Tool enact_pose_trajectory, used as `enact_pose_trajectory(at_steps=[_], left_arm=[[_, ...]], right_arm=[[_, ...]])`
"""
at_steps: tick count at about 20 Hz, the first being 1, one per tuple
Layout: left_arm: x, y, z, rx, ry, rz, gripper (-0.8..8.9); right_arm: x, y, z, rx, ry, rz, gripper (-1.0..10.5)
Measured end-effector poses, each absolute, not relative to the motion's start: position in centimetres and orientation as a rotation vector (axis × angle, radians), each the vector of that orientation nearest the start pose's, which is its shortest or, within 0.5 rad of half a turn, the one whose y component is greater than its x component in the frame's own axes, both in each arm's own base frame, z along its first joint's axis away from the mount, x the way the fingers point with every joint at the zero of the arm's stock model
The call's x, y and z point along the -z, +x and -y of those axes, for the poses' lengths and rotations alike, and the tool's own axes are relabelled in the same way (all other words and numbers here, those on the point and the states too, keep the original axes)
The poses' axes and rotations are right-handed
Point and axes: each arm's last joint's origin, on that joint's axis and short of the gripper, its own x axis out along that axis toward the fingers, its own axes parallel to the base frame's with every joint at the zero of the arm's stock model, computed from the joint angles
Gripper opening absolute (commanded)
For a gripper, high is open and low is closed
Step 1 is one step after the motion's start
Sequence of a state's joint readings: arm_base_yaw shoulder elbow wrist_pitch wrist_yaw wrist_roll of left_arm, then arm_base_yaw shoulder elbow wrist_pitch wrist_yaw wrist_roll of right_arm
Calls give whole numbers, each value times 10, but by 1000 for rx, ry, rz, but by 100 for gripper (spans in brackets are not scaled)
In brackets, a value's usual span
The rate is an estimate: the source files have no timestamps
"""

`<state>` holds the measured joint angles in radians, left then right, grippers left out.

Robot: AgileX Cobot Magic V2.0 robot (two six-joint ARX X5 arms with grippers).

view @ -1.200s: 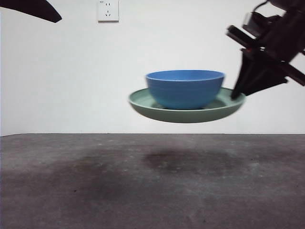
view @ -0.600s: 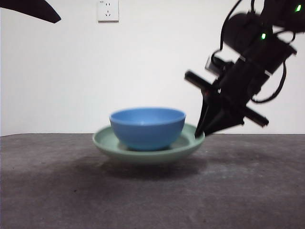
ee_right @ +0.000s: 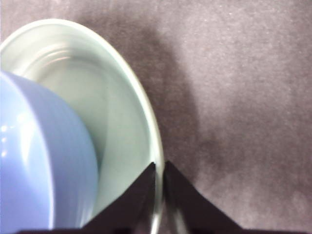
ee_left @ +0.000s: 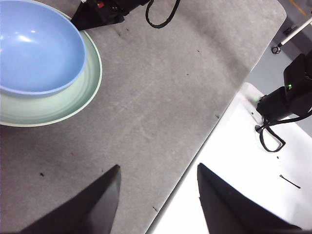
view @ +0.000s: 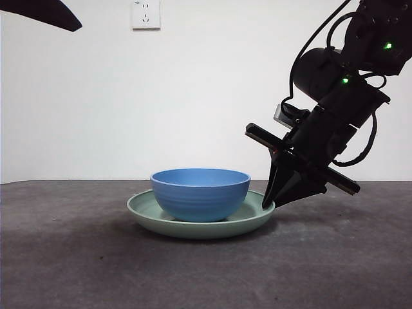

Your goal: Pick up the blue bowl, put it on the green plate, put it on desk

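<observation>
While the green plate (view: pixel 201 222) rests flat on the desk (view: pixel 77 270) at lower centre of the front view, the blue bowl (view: pixel 200 194) sits upright inside it. The right gripper (view: pixel 270 205), entering from the upper right of that frame, has its two jaws pinched nearly together on the plate's right rim, one jaw on each side of the rim. The left gripper (ee_left: pixel 156 195) hangs above the desk's edge, well apart from the plate, jaws spread wide and empty.
</observation>
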<state>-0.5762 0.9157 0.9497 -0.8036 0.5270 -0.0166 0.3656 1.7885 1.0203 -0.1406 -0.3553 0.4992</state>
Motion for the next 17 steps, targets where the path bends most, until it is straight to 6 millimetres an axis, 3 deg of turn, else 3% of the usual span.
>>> enact_pose_trajectory(at_steps=[2, 5, 7, 12, 17], left_arm=[[-317, 133, 104, 1039, 6, -817, 253], [-317, 133, 104, 1039, 6, -817, 253], [-317, 133, 104, 1039, 6, -817, 253], [-317, 133, 104, 1039, 6, -816, 253], [-317, 133, 104, 1039, 6, -816, 253]], right_arm=[[-159, 326, -136, -423, 439, -1074, 181], [-159, 324, -135, -401, 433, -1092, 181], [-170, 320, -132, -371, 413, -1081, 181], [-234, 292, -120, -409, 343, -931, 181], [-302, 232, -102, -508, 242, -806, 181]])
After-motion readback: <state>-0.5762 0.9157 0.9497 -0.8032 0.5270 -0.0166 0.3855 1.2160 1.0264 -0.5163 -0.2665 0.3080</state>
